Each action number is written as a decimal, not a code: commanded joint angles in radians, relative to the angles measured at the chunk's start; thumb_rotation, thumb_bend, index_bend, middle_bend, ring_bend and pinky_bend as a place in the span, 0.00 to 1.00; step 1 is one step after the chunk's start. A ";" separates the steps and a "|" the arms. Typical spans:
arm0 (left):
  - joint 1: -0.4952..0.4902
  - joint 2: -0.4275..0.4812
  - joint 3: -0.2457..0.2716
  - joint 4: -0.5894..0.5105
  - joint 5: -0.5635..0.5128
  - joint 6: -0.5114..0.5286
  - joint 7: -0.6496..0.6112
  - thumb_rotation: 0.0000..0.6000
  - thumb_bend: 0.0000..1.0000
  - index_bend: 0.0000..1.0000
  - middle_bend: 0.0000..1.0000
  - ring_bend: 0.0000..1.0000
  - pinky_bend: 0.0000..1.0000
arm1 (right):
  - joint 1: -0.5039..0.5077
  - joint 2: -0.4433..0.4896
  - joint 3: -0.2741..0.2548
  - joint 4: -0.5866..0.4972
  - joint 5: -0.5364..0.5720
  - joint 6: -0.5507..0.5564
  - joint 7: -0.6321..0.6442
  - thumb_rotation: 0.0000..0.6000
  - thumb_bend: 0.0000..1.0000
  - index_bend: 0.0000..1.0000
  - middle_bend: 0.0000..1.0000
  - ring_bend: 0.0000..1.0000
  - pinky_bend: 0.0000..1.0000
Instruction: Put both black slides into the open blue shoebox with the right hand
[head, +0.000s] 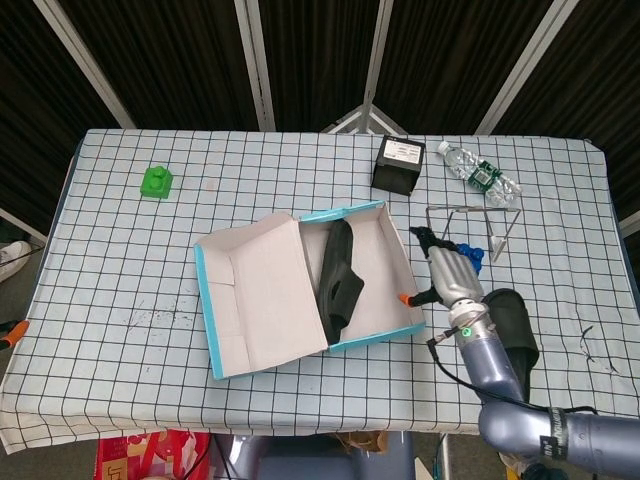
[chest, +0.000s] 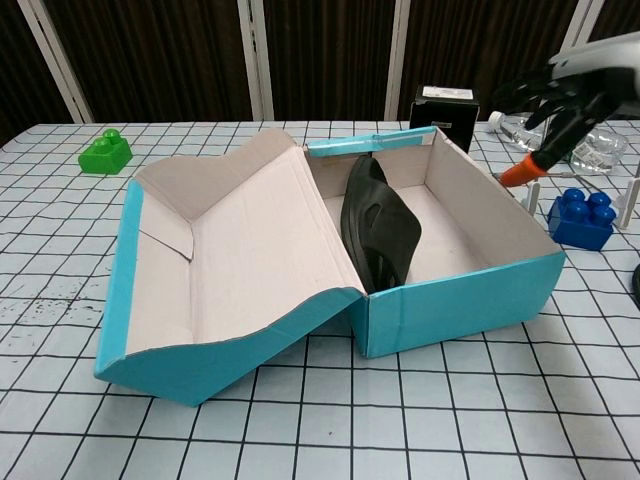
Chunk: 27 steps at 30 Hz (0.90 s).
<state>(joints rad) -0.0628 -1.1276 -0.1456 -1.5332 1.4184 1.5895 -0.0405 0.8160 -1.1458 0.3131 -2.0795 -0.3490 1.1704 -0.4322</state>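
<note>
Head view shows your right hand (head: 447, 275) just off the right wall of the blue shoebox (head: 368, 338), fingers spread and holding nothing, with its orange-tipped finger close to the box's right rim. In the chest view the same hand (chest: 565, 95) sits high at the upper right, above and behind the box's far right corner, fingers fanned apart and empty. One black slide (head: 338, 281) is already inside the box, standing on its edge and leaning against the left inner side next to the hinged lid (head: 262, 296), which lies folded open to the left on the counter (head: 120, 260). The chest view confirms that slide (chest: 381, 233) is tilted on its side, with bare box floor to its right. The second black slide (head: 512, 335) lies flat on the counter to the right of the box, partly hidden behind your right forearm. A blue toy brick (head: 468, 250) sits just beyond your hand, under a wire rack (head: 470, 225). Further back stand a black box (head: 398, 164) and a lying plastic bottle (head: 481, 175). A green toy brick (head: 156, 182) rests far left, well apart from the rest. An orange-tipped finger of your left hand shows at the head view's left edge.
</note>
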 joint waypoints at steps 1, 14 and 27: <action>0.001 0.000 0.000 0.000 0.001 0.003 0.002 1.00 0.22 0.09 0.00 0.00 0.10 | -0.066 0.109 -0.030 -0.048 -0.056 0.012 0.012 1.00 0.19 0.06 0.05 0.12 0.07; 0.001 -0.019 -0.003 0.005 0.007 0.022 0.053 1.00 0.22 0.09 0.00 0.00 0.10 | -0.108 0.273 -0.236 0.127 -0.054 -0.267 -0.082 1.00 0.19 0.06 0.05 0.12 0.07; -0.016 -0.055 -0.020 0.027 -0.039 -0.001 0.148 1.00 0.22 0.09 0.00 0.00 0.10 | 0.019 0.225 -0.399 0.357 0.038 -0.533 -0.190 1.00 0.19 0.05 0.05 0.10 0.07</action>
<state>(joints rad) -0.0771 -1.1792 -0.1635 -1.5086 1.3836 1.5916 0.1019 0.8067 -0.9061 -0.0577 -1.7471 -0.3380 0.6668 -0.5999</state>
